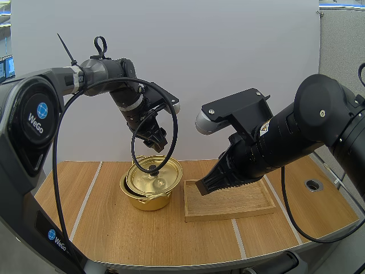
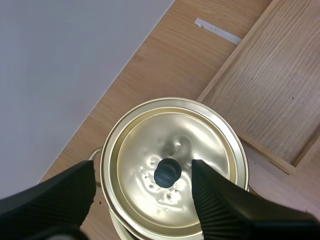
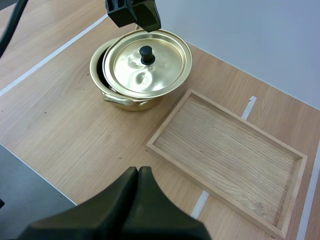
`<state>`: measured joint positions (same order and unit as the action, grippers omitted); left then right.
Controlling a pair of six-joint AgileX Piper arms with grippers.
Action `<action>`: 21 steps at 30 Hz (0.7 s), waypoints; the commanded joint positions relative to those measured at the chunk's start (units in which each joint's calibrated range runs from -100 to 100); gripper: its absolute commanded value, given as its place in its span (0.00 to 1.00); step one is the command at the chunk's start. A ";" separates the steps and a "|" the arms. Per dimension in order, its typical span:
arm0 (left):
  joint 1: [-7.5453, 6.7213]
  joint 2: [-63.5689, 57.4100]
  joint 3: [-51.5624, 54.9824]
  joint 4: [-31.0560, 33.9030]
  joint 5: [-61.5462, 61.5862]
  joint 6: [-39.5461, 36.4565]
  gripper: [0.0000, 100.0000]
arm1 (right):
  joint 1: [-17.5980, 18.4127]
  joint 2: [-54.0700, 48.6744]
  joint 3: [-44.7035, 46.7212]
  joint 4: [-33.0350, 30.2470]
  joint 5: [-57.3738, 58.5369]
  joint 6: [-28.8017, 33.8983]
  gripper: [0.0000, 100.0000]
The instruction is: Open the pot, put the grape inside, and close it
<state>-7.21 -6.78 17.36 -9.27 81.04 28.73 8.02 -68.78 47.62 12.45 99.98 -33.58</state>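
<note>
Left gripper (image 1: 154, 141): yours stands wide over lid (image 1: 155, 174), centre frame.
Lid: seemingly askew on pot (image 1: 149, 201).
Right gripper (image 1: 205, 186): closed, near tray (image 1: 251, 204).

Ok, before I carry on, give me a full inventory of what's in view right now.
pot: one, gold, on the table beside the tray
lid: one, gold, lying askew on the pot
knob: one, black, at the lid's middle
tray: one, light wood, on the table
table: one, wooden, pale stripes
left end effector: one, black, open, over the lid, a finger on either side of the knob
right end effector: one, black, shut, over the tray's end nearest the pot
</note>
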 commanded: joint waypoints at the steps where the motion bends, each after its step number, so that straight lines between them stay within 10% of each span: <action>1: -0.21 1.03 0.08 -1.15 -0.29 0.26 0.90 | -0.22 -0.50 0.24 0.17 0.02 -0.63 0.00; 21: -0.21 13.86 0.08 -1.15 -1.02 0.26 0.90 | -0.22 -0.50 0.24 -0.20 0.02 -0.64 0.00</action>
<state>-7.21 5.39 17.36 -9.38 80.77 28.83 8.02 -68.78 47.62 12.45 99.98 -33.58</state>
